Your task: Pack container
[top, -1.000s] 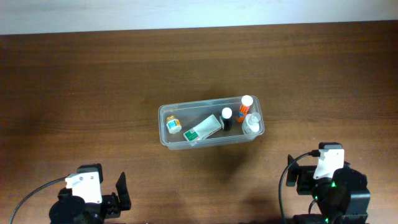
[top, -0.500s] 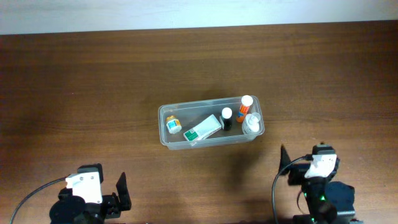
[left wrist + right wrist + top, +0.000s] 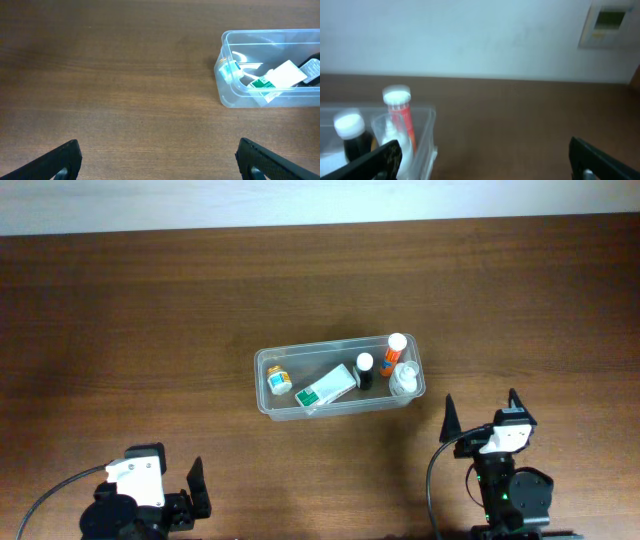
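Container (image 3: 264,395), clear rect. plastic tub, sits mid brown wooden table (image 3: 120,310) w/ small bottles (image 3: 396,352) inside. Left gripper (image 3: 160,165) & right gripper (image 3: 480,412) near front edge, apart from it, jaws spread wide, empty.

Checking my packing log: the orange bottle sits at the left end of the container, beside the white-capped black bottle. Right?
No: the orange bottle sits at the right end of the container, beside the white-capped black bottle; the overhead view shows it.
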